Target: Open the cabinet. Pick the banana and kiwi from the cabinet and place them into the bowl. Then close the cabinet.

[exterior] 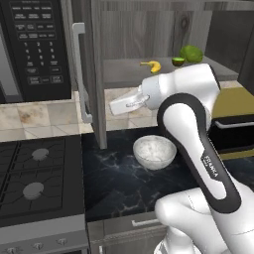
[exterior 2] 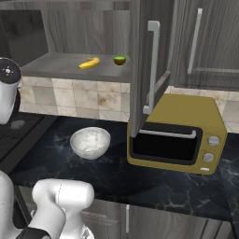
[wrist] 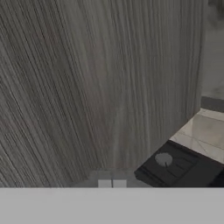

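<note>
The cabinet [exterior: 96, 74] stands with both doors swung open, its right door [exterior 2: 140, 70] jutting out over the counter. On its grey shelf lie the banana [exterior: 151, 66] [exterior 2: 89, 63] and, just to its right, the kiwi [exterior: 177, 61] [exterior 2: 120, 60]. The white speckled bowl [exterior: 155, 151] [exterior 2: 90, 142] sits on the dark counter below the shelf. My gripper [exterior: 113, 107] points left at the inner face of the left door, below shelf height and above the bowl. In the hand view that wood grain is very close, and the gripper [wrist: 111, 183] is shut with nothing in it.
A larger lumpy green fruit [exterior: 191, 52] sits behind the kiwi. A black microwave [exterior: 34, 44] hangs at the left above a gas stove [exterior: 34, 173]. A yellow toaster oven [exterior 2: 175, 135] stands on the counter under the right door. My own arm hides part of the shelf's front edge in the left base view.
</note>
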Motion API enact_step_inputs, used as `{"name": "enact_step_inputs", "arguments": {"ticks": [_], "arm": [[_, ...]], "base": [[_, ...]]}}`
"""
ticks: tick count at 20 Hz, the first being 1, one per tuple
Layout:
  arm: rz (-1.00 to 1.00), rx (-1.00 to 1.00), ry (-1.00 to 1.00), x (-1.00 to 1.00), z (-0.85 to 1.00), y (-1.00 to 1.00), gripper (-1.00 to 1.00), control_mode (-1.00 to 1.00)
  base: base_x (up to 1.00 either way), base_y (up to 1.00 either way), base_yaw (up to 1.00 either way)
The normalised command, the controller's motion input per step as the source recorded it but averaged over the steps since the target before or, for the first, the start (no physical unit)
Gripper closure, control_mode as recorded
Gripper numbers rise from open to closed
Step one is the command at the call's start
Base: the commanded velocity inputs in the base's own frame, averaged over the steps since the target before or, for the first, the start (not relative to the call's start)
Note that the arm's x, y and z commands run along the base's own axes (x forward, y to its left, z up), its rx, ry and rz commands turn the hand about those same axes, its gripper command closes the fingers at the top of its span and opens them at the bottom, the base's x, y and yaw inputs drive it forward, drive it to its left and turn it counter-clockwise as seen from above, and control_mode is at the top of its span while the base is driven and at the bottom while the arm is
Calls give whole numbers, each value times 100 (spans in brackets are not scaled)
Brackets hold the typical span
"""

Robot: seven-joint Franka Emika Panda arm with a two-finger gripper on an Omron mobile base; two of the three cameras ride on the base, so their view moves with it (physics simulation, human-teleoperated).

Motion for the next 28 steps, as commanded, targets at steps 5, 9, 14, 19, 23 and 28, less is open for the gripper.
{"name": "enact_step_inputs", "arguments": {"ticks": [5, 9, 14, 19, 23, 28], "arm": [[-6, 0, 1, 23, 0, -50, 100, -100], [-13, 0, 0, 15, 0, -55, 100, -100], [-31, -4, 0, 31, 0, -44, 100, -100], [-41, -9, 11, 32, 0, -31, 100, -100], [-33, -13, 15, 36, 0, -31, 100, -100], [-19, -9, 4, 18, 0, -42, 100, -100]], "base": [[0, 0, 0], [0, 0, 0], [0, 0, 0], [0, 0, 0], [0, 0, 0], [0, 0, 0]]}}
